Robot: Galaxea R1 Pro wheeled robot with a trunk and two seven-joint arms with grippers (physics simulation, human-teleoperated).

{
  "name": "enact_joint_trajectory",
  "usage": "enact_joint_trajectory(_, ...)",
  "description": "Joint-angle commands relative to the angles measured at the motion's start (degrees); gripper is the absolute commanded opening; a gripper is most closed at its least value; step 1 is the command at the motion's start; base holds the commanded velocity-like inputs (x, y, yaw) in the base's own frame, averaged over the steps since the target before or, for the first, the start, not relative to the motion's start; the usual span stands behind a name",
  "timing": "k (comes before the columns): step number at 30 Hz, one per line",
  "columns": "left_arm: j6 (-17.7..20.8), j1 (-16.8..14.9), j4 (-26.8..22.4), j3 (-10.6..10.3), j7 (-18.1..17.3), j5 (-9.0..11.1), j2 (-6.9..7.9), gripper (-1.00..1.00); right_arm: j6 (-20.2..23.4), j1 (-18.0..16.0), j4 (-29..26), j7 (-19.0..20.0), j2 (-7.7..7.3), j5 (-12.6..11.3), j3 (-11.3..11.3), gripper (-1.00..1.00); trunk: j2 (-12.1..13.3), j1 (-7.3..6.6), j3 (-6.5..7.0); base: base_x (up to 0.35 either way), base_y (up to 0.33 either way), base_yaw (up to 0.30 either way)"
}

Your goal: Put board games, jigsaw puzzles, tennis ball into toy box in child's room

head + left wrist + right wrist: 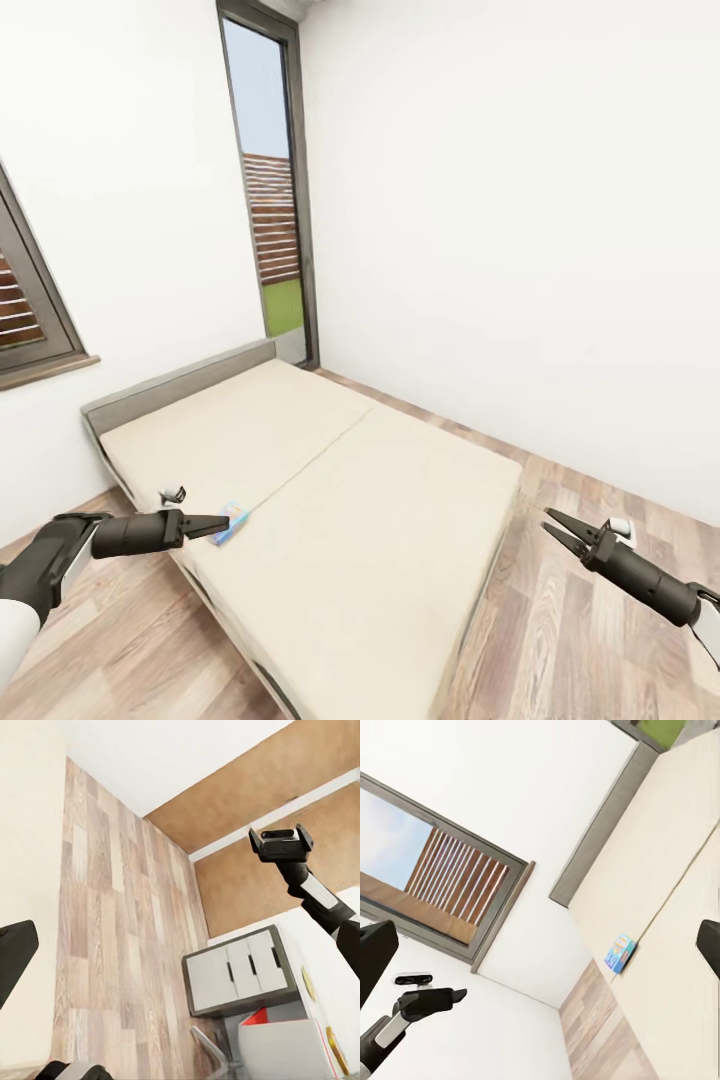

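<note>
— Reaching for the light blue board game (231,521), I'd judge; it lies flat at the bed's (330,500) near left edge, just past the left gripper (222,525), whose jaws are open.
— And the right gripper (556,527)?
— Spread, empty, over floor — next, close the left on the game.

matt beige cloth bed (330,500), wood-plank floor (600,620)
</note>
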Motion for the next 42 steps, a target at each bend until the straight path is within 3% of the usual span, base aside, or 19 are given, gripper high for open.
enact_joint_trajectory(1,0.61,-0.03,-0.03,-0.01,-0.21,0.01,0.01,1.00,0.45,-0.07,0.02,0.04,-0.02,-0.28,0.02,1.00,-0.12,0.04,-0.07,0.015,0.027,-0.228)
enact_joint_trajectory(10,0.61,-0.03,-0.03,-0.01,-0.21,0.01,0.02,1.00,0.42,-0.07,0.01,0.04,-0.02,-0.29,0.02,1.00,-0.12,0.04,0.27,0.030,0.111,-0.185)
enact_joint_trajectory(28,0.61,-0.03,-0.03,0.01,-0.21,0.01,0.05,1.00,0.40,-0.07,0.04,0.13,-0.07,-0.45,0.00,1.00,-0.12,0.04,0.35,0.052,0.227,-0.048)
enact_joint_trajectory(42,0.59,-0.03,-0.03,0.07,-0.21,0.01,0.05,1.00,0.45,-0.07,0.03,0.13,-0.05,-0.45,-0.01,1.00,-0.12,0.04,0.35,0.081,0.165,-0.234)
